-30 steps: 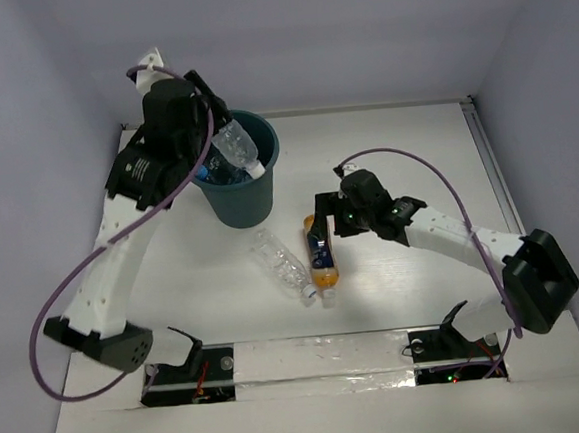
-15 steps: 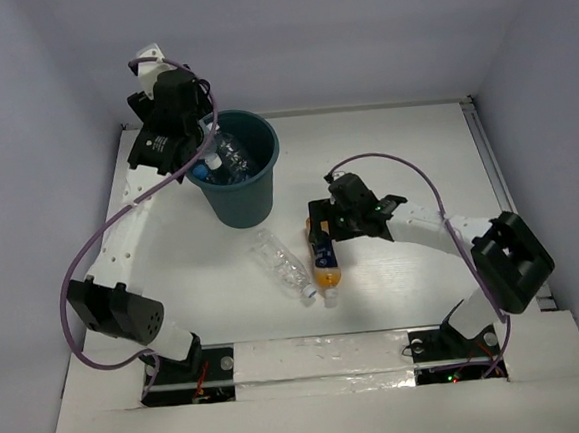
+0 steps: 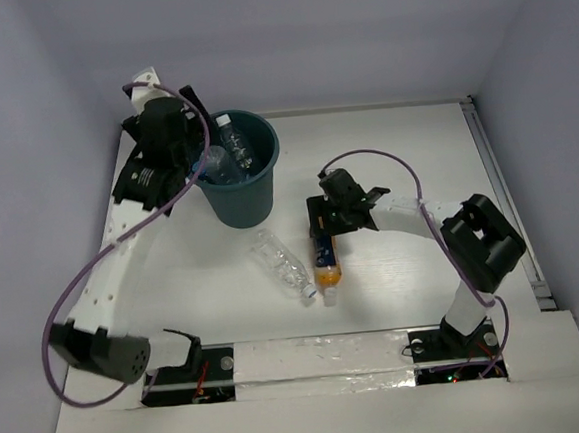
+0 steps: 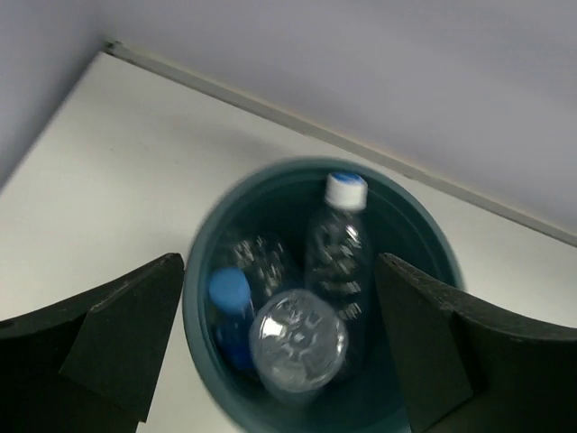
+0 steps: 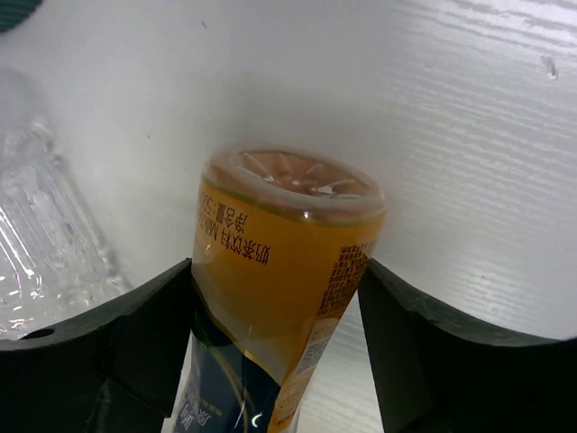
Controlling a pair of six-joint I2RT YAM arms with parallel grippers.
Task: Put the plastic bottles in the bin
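Observation:
The bin (image 3: pixel 245 206), a dark teal bucket, stands at the back left with several plastic bottles in it. My left gripper (image 3: pixel 200 140) hovers open over its left rim. In the left wrist view the gripper (image 4: pixel 279 263) looks down into the bin (image 4: pixel 297 165): a white-capped clear bottle (image 4: pixel 338 248), a blue-capped one (image 4: pixel 230 302) and a blurred clear bottle (image 4: pixel 297 341) seen base-on. My right gripper (image 3: pixel 321 234) is open astride the base end of the orange bottle (image 3: pixel 325 266), which lies on the table. Its fingers (image 5: pixel 135 334) stand close against the sides of the orange bottle (image 5: pixel 270 225).
A clear crinkled bottle (image 3: pixel 281 264) lies on the table just left of the orange one, also showing at the left edge as the clear bottle (image 5: pixel 36 234). Walls enclose the white table (image 3: pixel 414 146) on three sides. The arm bases sit at the near edge.
My left gripper has opened and let go of its clear bottle, which now lies inside the bin. My right gripper slid over the orange bottle's base and its jaws narrowed slightly.

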